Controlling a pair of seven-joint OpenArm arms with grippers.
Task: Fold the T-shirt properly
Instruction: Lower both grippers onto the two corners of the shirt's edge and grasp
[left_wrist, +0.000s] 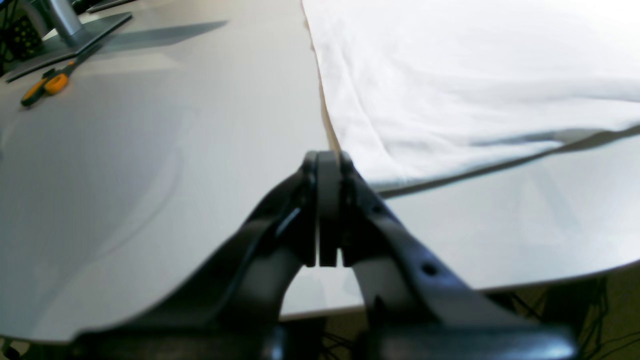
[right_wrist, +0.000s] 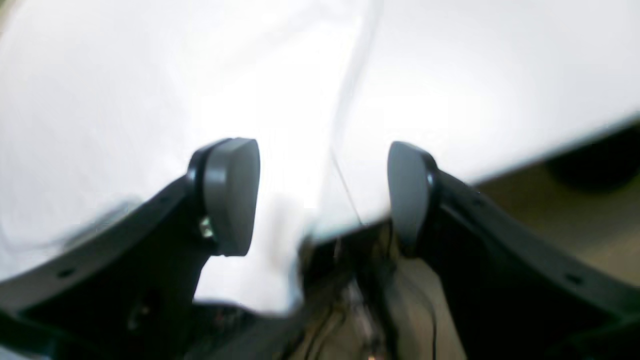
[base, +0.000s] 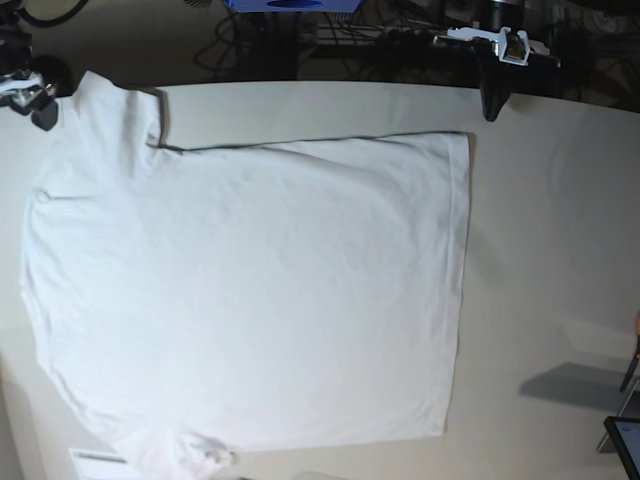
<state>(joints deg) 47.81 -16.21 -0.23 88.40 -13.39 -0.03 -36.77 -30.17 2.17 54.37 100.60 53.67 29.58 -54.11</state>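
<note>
The white T-shirt (base: 250, 290) lies spread flat on the off-white table (base: 560, 250), neck end to the left and hem to the right. My left gripper (base: 490, 108) is shut and empty just beyond the far hem corner. In the left wrist view its tips (left_wrist: 327, 162) sit beside that corner of the shirt (left_wrist: 450, 90). My right gripper (base: 35, 100) is at the far left by the sleeve. In the right wrist view it (right_wrist: 320, 195) is open, with the blurred shirt edge (right_wrist: 150, 100) running between its jaws near the table's edge.
Orange-handled scissors (left_wrist: 47, 85) lie by a grey monitor stand base (left_wrist: 70, 35) at the table's right end. A dark object (base: 625, 440) stands at the base view's lower right. The table's rim (left_wrist: 550, 275) runs close behind my left gripper.
</note>
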